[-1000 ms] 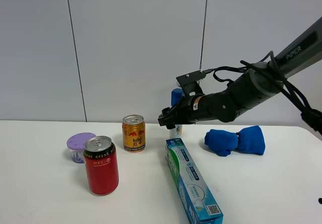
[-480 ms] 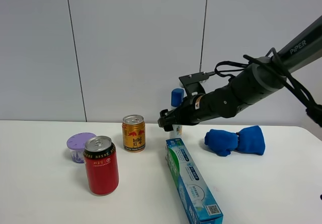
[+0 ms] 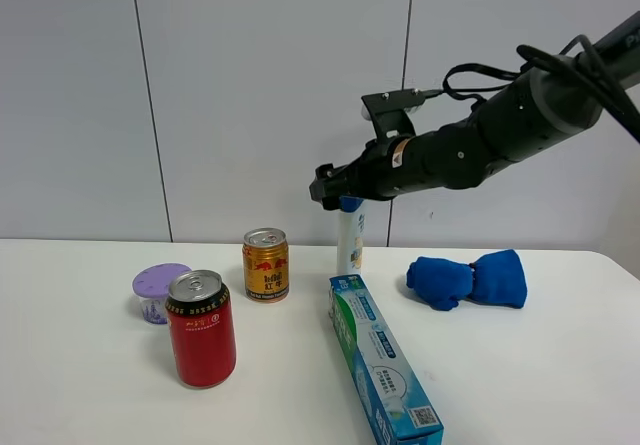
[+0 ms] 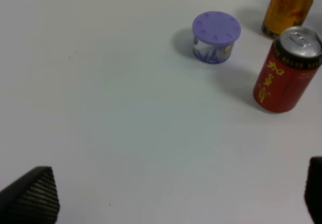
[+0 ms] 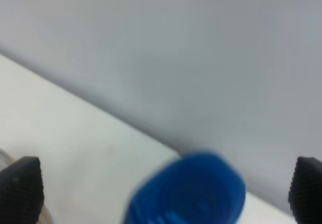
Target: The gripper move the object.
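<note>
While the pincer (image 3: 326, 184) gapes wide above, the bottle (image 3: 349, 243) stands by the table (image 3: 100, 265) edge.

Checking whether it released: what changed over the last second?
The right gripper rose from the bottle's lower body to cap height. Its fingers now stand wide apart beside the blue cap, gripping nothing. The bottle, red can and toothpaste box stayed put.

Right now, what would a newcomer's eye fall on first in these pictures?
The black right claw, on its thick cabled arm, hangs at the blue cap of the tall white bottle standing at the back; the right wrist view shows its fingers spread wide either side of the cap. Next come the red can at front left and the long toothpaste box lying front centre.
</note>
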